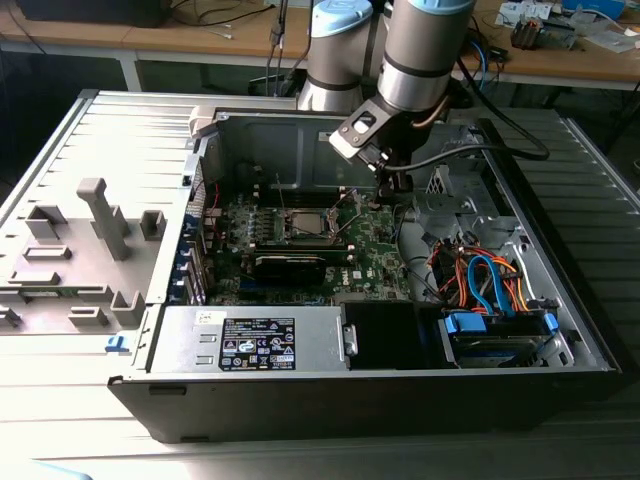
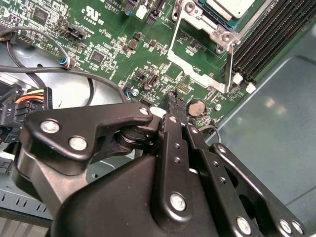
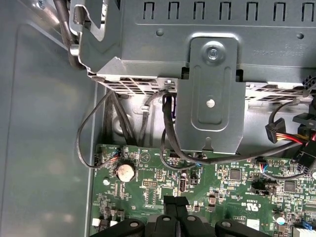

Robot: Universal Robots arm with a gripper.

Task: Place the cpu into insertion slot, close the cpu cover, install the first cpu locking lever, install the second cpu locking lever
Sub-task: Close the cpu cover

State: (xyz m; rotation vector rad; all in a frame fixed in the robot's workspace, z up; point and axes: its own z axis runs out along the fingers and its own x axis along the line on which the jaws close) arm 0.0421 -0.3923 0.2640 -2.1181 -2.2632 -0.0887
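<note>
2 fingers point(image 2: 171, 129) (pressed together) hang apart from the cpu point(image 2: 230, 6)

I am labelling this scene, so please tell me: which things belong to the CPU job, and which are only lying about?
For the job: small silvery square cpu; square metal-rimmed insertion slot; thin silvery frame cpu cover; black end effector.
Just there: long black card; grey power supply box; orange and blue cables; round silvery coin cell.
</note>
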